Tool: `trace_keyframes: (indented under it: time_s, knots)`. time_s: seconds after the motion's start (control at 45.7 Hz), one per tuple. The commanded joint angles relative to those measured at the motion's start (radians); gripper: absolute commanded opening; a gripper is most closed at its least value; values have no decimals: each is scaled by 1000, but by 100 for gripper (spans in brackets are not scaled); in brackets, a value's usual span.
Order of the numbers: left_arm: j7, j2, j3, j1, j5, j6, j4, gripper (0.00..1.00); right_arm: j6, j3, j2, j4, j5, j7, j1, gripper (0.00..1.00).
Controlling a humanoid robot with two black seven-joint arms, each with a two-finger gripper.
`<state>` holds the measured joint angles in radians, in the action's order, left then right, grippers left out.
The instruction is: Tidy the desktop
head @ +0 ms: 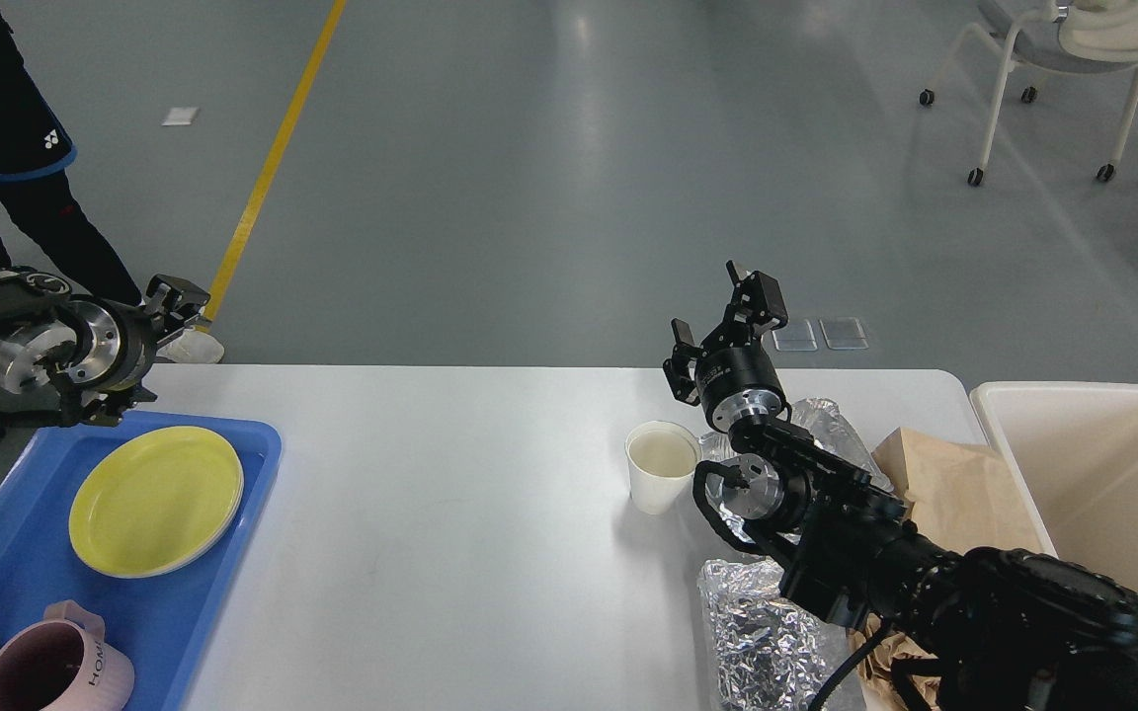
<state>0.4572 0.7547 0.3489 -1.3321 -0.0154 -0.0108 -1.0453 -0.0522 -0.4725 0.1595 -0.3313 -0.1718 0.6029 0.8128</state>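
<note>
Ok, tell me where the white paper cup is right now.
In the head view the white paper cup stands upright on the desktop, right of centre, just left of the right arm and crumpled foil, below the right gripper.

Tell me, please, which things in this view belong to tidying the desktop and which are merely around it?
Part of the job:
desktop
paper cup
crumpled foil
brown paper
blue tray holding yellow plate and pink mug
cream bin

Just around:
white chair
yellow floor line
person's legs
</note>
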Motion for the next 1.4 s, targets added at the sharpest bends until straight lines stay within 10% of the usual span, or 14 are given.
trace_keyframes:
  time_s: [0.0,0.153,0.394,0.787,1.181,1.378]
  knots:
    - [-3,12,-114,37,5,0,1,97,0,0,-2,0,0,0,0,100]
    - [-58,17,-218,59,5,5,7,97,0,0,-2,0,0,0,0,100]
    - [-370,-63,-390,205,-60,20,211,99,0,0,-2,0,0,0,0,100]
    - [-393,-313,-1241,493,-184,34,522,100,0,2,-2,0,0,0,-1,100]
    - [-597,-321,-1278,553,-184,34,538,100,0,-2,-2,0,0,0,-1,100]
    - [-620,-328,-1275,574,-184,34,538,100,0,0,0,0,0,0,-1,100]
